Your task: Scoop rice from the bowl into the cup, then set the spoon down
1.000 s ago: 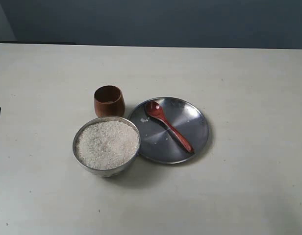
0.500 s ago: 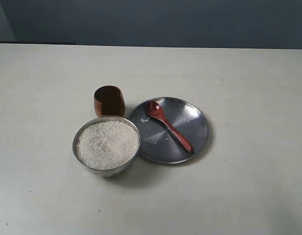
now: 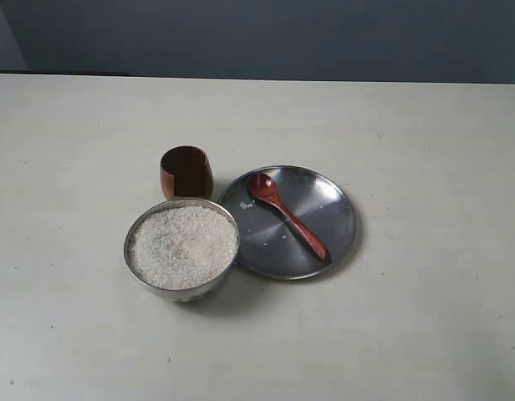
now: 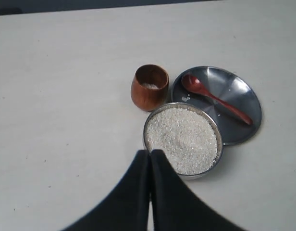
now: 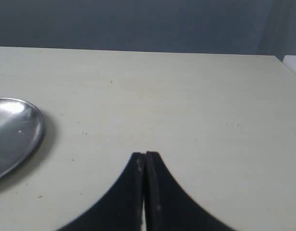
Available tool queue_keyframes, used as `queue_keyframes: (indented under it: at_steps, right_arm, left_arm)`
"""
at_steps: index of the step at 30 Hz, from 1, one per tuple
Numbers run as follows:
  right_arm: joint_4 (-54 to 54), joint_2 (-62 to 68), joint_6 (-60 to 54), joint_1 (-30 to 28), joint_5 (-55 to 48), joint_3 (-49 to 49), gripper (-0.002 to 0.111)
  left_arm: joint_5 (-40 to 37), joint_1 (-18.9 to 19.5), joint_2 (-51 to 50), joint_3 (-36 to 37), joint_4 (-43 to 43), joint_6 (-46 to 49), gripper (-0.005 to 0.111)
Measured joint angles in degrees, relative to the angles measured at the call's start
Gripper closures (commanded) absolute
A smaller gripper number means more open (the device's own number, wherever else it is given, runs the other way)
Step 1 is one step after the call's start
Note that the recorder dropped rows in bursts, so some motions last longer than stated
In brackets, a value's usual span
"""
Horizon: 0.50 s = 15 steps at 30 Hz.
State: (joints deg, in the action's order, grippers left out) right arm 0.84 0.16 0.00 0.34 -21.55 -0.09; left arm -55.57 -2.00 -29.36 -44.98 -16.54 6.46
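Note:
The silver bowl point(image 3: 181, 291) point(image 4: 216, 161) holds a level heap of white rice point(image 3: 183, 246) point(image 4: 182, 139). Just behind it stands the reddish-brown wooden cup point(image 3: 186, 173) point(image 4: 149, 88), with a few grains showing at its bottom in the left wrist view. The wooden spoon point(image 3: 288, 215) point(image 4: 216, 98) lies across a flat metal plate point(image 3: 333, 209) point(image 4: 244, 91), head toward the cup. My left gripper point(image 4: 150, 152) is shut and empty, back from the bowl's near rim. My right gripper point(image 5: 145, 154) is shut and empty over bare table, away from the plate. Neither gripper shows in the exterior view.
A pale table point(image 3: 425, 125) carries everything, with a dark wall behind. A few loose rice grains point(image 3: 247, 205) lie on the plate. In the right wrist view only the plate's edge point(image 5: 16, 134) shows at one side.
A dark part at the left edge of the exterior view has withdrawn out of frame. The bowl, cup, plate and spoon have not moved.

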Motion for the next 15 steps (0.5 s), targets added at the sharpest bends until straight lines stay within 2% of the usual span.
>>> queue_keyframes:
  at_steps: [15]
  right_arm:
    - [0.0, 0.0, 0.0, 0.0, 0.1, 0.0, 0.108]
  left_arm:
    - [0.0, 0.0, 12.6, 0.0, 0.0, 0.0, 0.106]
